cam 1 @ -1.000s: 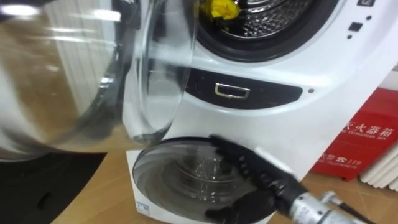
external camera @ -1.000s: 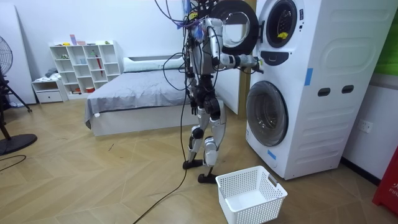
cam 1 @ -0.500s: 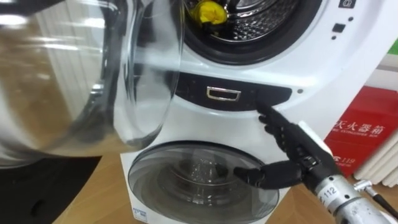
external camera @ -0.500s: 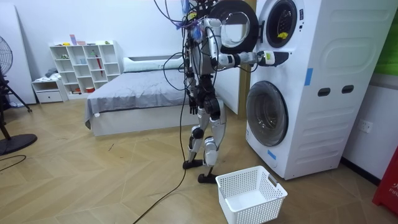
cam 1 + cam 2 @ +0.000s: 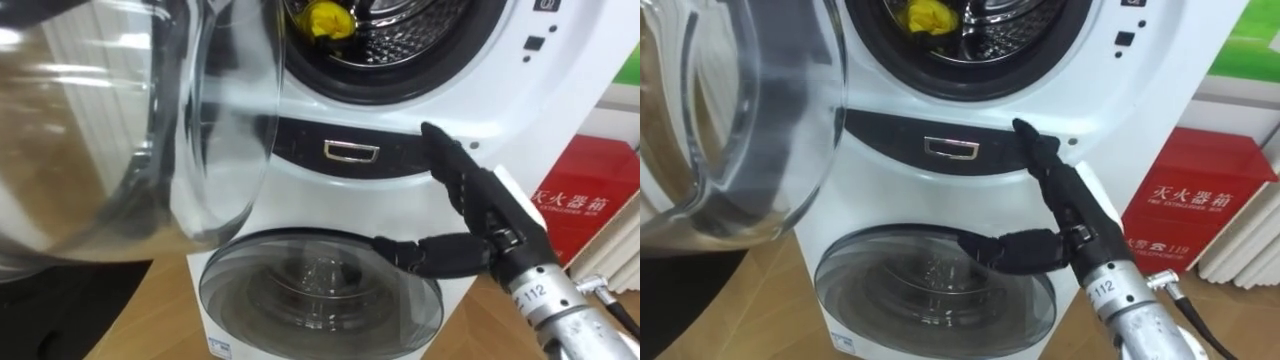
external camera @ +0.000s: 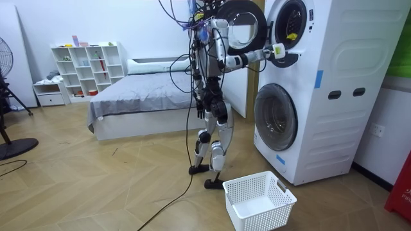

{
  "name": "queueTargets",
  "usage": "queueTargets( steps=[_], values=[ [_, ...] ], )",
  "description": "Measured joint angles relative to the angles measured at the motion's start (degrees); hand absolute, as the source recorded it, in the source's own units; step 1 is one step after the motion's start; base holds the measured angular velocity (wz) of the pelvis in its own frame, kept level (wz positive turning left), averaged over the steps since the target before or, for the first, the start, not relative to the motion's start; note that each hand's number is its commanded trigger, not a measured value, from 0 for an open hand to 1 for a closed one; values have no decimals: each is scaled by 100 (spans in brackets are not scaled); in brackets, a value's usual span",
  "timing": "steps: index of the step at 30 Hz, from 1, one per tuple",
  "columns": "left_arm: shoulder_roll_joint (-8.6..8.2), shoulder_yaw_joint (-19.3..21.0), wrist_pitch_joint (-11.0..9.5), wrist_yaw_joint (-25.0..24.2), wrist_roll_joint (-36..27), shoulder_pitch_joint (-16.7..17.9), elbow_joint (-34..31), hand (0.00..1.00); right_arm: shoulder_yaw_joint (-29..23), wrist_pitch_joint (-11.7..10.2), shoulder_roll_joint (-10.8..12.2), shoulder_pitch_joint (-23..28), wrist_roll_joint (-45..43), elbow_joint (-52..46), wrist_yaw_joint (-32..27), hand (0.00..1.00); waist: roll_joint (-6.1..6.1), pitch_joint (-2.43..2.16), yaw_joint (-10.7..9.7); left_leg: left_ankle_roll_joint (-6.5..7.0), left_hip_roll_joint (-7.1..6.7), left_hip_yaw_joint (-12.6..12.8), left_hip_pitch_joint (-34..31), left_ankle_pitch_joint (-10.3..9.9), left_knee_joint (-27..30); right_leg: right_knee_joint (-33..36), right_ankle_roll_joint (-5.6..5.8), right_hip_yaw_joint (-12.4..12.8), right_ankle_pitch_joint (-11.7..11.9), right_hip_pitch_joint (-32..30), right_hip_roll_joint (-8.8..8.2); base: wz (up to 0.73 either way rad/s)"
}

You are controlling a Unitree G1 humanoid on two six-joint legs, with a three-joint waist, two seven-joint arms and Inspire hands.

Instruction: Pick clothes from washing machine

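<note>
Bright, even indoor light fills the room, leaving only faint shadows on the wooden floor (image 6: 96, 186). Pale streaks of glare and smeared reflections cross the washing machine's (image 6: 321, 83) open glass door (image 5: 130, 130).

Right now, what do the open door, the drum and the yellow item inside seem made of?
Open door: clear glass or plastic, glossy; the room shows through. Drum: shiny metal, likely steel; perforated, reflective. Yellow item: soft fabric, seemingly; crumpled folds.

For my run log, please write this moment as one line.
right hand: open, below upper drum | yellow cloth: inside drum | door: open
</note>
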Motion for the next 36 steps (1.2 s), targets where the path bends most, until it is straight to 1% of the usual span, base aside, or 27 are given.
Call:
queueTargets(
  steps=[5,9,11,14,16,17,18,19,21,26,31,36],
  values=[
    [-2,-4,-1,5,-5,-2,-3,0,42,-46,6,-35,693,-198,90,0,18,12,26,0,-1,-20,-9,0,5,-1,1,-4,-3,-5,0,0],
    [1,-42,0,54,-3,-31,-4,0,115,-46,21,-224,1315,-199,195,0,15,10,27,0,-1,-22,-54,0,22,-1,0,-20,-4,-36,-2,0],
    [1,-42,1,81,0,-19,-28,0,114,-46,29,-345,1358,-248,198,0,14,8,26,0,0,-22,-55,0,22,-2,0,-23,-4,-36,-1,0],
    [-3,-27,1,114,151,-3,-188,0,82,-52,102,-694,1356,-371,169,0,19,8,14,0,1,-28,-52,0,25,-2,-2,-28,-3,-34,0,0],
    [-2,-28,-19,159,217,-26,-243,0,82,-99,113,-969,1360,-393,117,0,24,1,14,0,3,-25,-22,0,22,-2,-2,-38,-3,-4,1,0],
    [-2,-28,-28,168,217,-27,-256,0,82,-105,113,-1020,1360,-394,111,0,28,1,21,0,4,-25,-15,0,19,-1,-2,-38,-3,2,1,0],
    [-2,-26,-35,176,217,-19,-314,0,80,-153,113,-1081,1363,-395,90,0,25,-6,27,0,4,-25,-10,0,17,-1,-2,-37,-3,7,2,0],
    [-2,-26,-36,175,216,1,-399,0,79,-156,113,-1139,1412,-395,90,0,13,-14,24,0,5,-24,-8,0,16,-1,-2,-36,-3,7,2,0],
    [-3,-26,-38,175,216,-1,-469,0,78,-156,114,-1167,1528,-395,90,0,2,-21,29,0,5,-24,-4,0,13,-1,-2,-35,-3,10,2,0],
    [-3,-27,-41,168,215,6,-482,0,78,-156,113,-1166,1560,-395,99,0,7,-17,34,0,5,-19,45,0,6,-1,-2,-26,-3,52,4,0],
    [-20,-29,-41,138,217,40,-483,0,78,-156,113,-1166,1653,-395,99,0,28,-2,39,0,5,-23,43,0,9,-2,-3,-13,-5,53,8,0],
    [-20,-29,-41,129,217,36,-483,0,80,-156,112,-1166,1831,-395,103,0,31,0,41,0,6,-23,33,0,15,-3,-5,-17,-7,50,8,0]
  ],
)
